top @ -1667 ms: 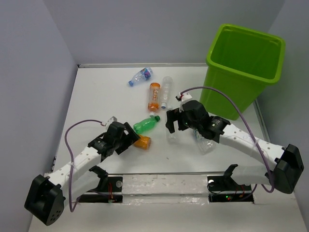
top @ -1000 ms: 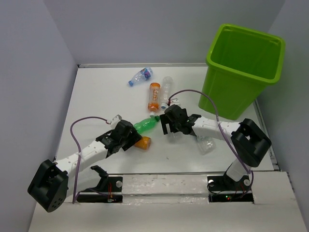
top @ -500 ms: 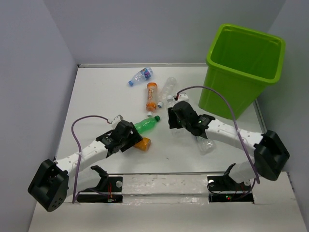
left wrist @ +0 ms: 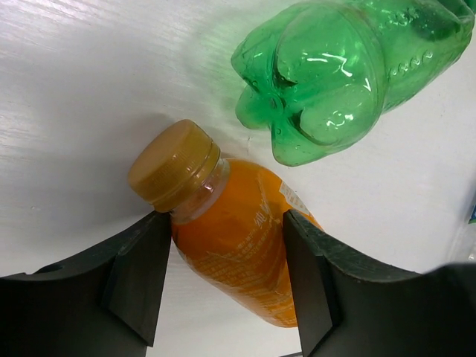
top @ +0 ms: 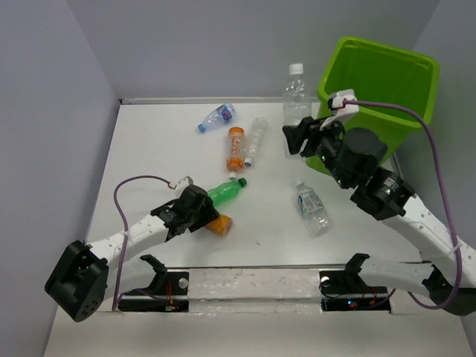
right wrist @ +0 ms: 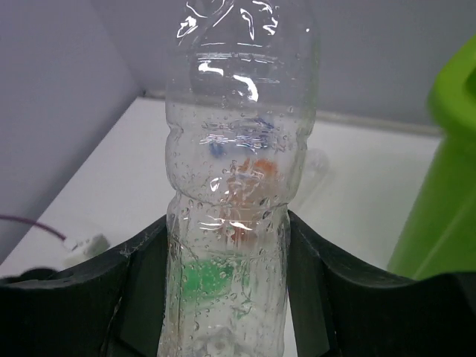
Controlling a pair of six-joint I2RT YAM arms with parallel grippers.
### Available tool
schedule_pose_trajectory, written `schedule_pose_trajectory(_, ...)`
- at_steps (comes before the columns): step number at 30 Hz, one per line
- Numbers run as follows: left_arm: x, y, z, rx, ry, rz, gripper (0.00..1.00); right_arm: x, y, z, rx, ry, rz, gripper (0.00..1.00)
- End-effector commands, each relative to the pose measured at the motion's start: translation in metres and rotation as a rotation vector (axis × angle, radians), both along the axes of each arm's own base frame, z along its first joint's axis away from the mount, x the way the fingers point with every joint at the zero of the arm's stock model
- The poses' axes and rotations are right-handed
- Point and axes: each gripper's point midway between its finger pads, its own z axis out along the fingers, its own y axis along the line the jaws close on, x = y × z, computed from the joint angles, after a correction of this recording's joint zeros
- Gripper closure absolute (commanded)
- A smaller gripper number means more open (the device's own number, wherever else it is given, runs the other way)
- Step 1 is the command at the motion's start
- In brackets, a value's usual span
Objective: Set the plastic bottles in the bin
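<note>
Up off the table (top: 149,156) in the right gripper (top: 296,140): a clear bottle (top: 295,93), pinched low on its body between both fingers (right wrist: 149,286), long axis vertical, cap on top. Just to its right, the bin (top: 387,82), open mouth facing up, near-left rim roughly level with the bottle's lower half in the top view; so, by judgement, a short sideways carry over the rim before any release, clearance of base over rim not readable from here. Down on the table, the left gripper (top: 202,216), fingers (left wrist: 137,275) set either side of an orange bottle (left wrist: 238,253) and close against it, true squeeze or mere contact impossible to tell. Lying flat, that one, cap pointing out past the fingertips, long axis running back between the jaws, the base of a green bottle (left wrist: 335,82) just beside it. Far from the bin on this side, the right arm much the nearer. Elsewhere on the table: a labelled clear bottle (top: 312,210), a second orange bottle (top: 236,147), a bare clear bottle (top: 255,140) beside it, a blue-labelled bottle (top: 216,117) toward the back
</note>
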Motion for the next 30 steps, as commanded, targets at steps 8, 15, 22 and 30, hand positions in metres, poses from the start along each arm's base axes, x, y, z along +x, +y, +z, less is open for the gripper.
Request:
schedule_pose_trajectory(8, -0.019, -0.001, 0.012, -0.053, -0.039, -0.062, 0.76, 0.118, -0.166, 0.125, -0.219, -0.273, -0.592, 0.63)
schedule_pose_trajectory(15, -0.018, -0.002, 0.044, -0.074, -0.116, -0.084, 0.83, 0.155, -0.223, 0.084, -0.235, -0.163, -0.696, 0.34)
schedule_pose_trajectory(22, -0.003, -0.008, 0.117, -0.082, -0.266, -0.113, 0.83, 0.134, -0.209, 0.092, -0.138, -0.154, -0.612, 0.00)
schedule_pose_trajectory(30, 0.021, -0.018, 0.210, -0.100, -0.464, -0.117, 0.83, 0.058, -0.162, 0.098, 0.068, -0.169, -0.319, 0.01)
